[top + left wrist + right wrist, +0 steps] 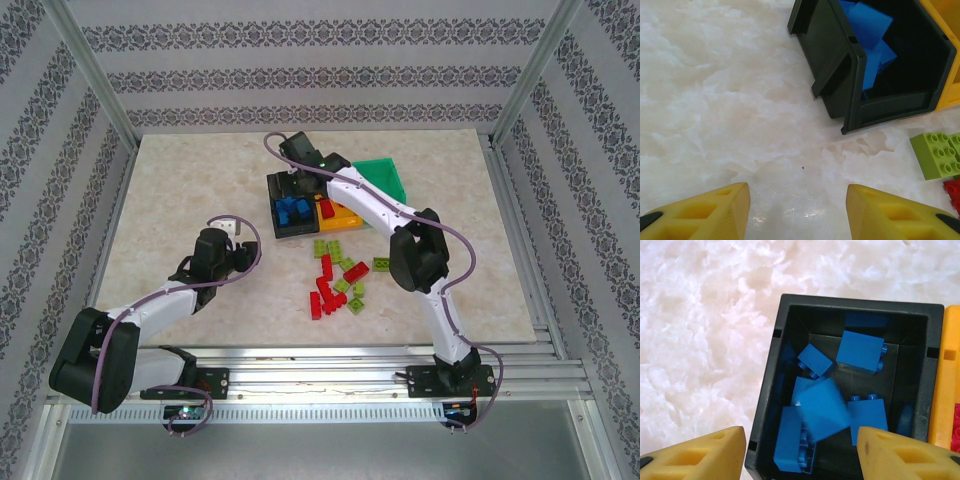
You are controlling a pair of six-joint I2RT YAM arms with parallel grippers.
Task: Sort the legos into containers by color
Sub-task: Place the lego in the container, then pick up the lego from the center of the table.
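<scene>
Now right gripper (pixel 801 442) apart over black bin (pixel 860 304), blue brick (pixel 822 410) looks released; lift straight up. Left gripper (pixel 797 205) apart, empty.

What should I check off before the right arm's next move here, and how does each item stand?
1. Release by the right gripper: ok, its jaws stand apart above the black bin, nothing clamped.
2. Brick below those jaws at rest: cannot tell, one blue brick in the bin is blurred.
3. Bin contents all one color: ok, blue bricks alone.
4. State of the left gripper: ok, open and empty above the table beside the black bin.
5. Sorting finished: not ok, red and green bricks lie loose on the table.
</scene>
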